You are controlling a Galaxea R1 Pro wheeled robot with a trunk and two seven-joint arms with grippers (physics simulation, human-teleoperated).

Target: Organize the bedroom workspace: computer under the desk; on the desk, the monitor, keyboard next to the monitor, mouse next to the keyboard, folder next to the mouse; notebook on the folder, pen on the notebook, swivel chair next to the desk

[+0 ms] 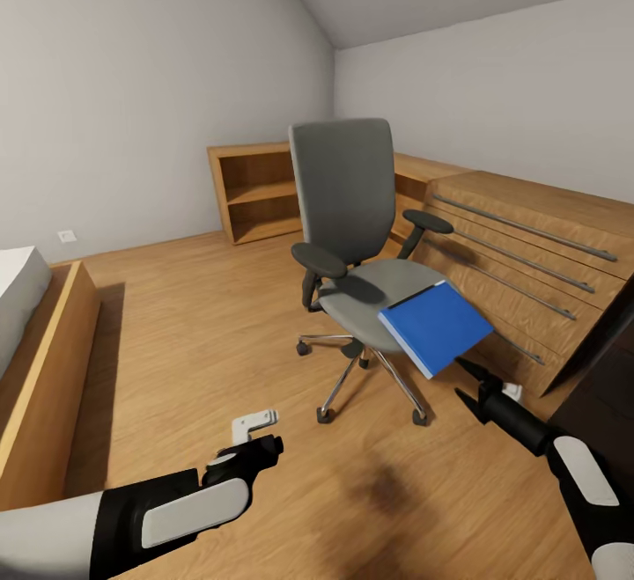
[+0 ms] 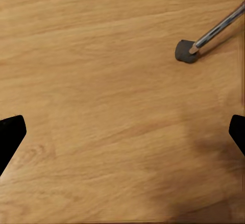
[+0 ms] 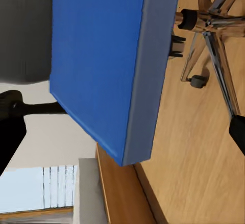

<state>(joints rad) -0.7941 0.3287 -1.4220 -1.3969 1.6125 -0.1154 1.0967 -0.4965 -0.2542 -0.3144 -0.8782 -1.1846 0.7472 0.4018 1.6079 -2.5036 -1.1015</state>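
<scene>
Our right claw (image 1: 469,389) hangs released just short of the blue folder (image 1: 436,326) overhanging the swivel chair (image 1: 357,254) seat; our left claw (image 1: 255,452) idles released above the floor; we should pinch that overhanging corner squarely

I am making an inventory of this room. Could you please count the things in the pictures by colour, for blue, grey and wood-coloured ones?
Blue: 1, the folder
Grey: 1, the swivel chair
Wood-coloured: 3, the open shelf, the cabinet with long handles, the bed frame
Total: 5
</scene>
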